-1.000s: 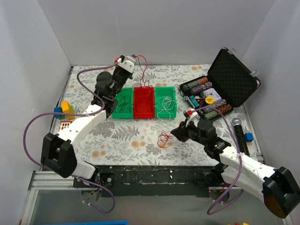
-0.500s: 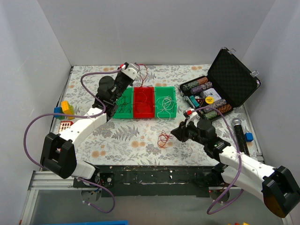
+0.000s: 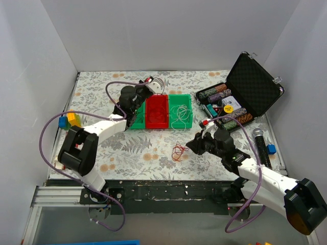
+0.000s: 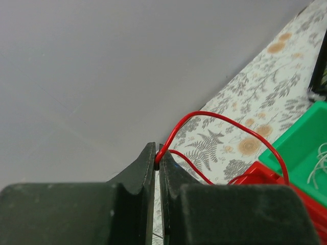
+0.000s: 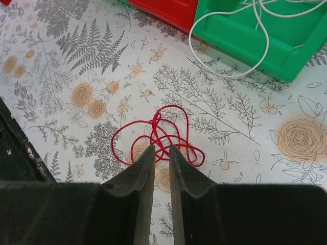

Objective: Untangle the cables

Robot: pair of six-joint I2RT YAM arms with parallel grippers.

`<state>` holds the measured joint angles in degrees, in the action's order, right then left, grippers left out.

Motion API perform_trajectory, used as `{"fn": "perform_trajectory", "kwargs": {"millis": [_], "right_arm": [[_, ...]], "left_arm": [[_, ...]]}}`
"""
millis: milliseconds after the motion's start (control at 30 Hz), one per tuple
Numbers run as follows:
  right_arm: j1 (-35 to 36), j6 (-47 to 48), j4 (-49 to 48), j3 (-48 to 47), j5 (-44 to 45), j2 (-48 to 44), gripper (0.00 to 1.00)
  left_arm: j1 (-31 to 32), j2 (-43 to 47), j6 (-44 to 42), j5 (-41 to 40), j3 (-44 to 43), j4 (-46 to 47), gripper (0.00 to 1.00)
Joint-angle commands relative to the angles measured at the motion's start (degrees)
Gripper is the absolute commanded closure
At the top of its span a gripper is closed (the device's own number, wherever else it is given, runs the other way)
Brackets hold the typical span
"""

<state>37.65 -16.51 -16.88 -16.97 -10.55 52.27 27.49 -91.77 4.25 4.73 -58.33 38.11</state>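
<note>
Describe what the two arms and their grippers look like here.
The left arm and right arm have white links joined by bulky black joints, each trailed by a looping purple hose. The left gripper and right gripper have two dark, flat fingers tapering to narrow tips.

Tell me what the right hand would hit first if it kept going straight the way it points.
Probably the red cable tangle, lying just ahead of the right hand, though depth is hard to judge here.
</note>
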Motion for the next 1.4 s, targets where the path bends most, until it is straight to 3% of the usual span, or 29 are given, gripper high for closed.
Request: {"fn": "perform_trajectory", "kwargs": {"millis": [0,167,333,500,667,767,867,967,1100,1367], "right_arm": [[0.32,0.08,-2.54,-0.69,0.97,0.11,0.76],[0.23,0.43,-2.19,-0.87,1.14,0.64,0.76],[0.06,0.78,-2.10,-1.40,1.32,1.52,0.76],[-0.03,0.96,-1.66,-1.92,1.67,1.96,0.76],[-0.21,0.96,-1.66,-1.84,1.93,1.61,0.76],[-0.12,0.96,-1.66,-2.01,1.85,1.61,0.76],[-0.12,0.96,-2.01,-2.19,1.41,1.78,0.75],[-0.12,0.96,-2.63,-2.45,0.53,2.22,0.69],[-0.12,1.04,-2.89,-3.15,-1.14,3.36,0.59],[-0.12,1.31,-3.86,-5.17,-5.79,7.57,0.44]], "left_arm": [[-0.68,-3.41,-11.36,-2.62,2.34,8.90,1.00],[-1.82,-7.81,-19.61,-2.54,4.35,15.57,1.00],[-1.82,-9.66,-29.03,3.69,8.58,20.69,1.00],[-1.47,-8.96,-28.42,8.62,7.88,11.66,1.00],[-0.50,-6.67,-31.04,13.80,5.16,-7.56,1.00],[-0.24,-6.76,-31.50,13.64,1.21,-18.92,1.00],[-0.33,-7.20,-30.80,11.71,-1.26,-24.03,0.98],[-0.24,-6.67,-28.17,11.53,-3.80,-26.93,0.89],[-0.33,-5.88,-24.21,13.37,-10.39,-36.50,0.51],[-0.33,-1.14,-18.93,15.82,-18.57,-54.33,0.20]]}}
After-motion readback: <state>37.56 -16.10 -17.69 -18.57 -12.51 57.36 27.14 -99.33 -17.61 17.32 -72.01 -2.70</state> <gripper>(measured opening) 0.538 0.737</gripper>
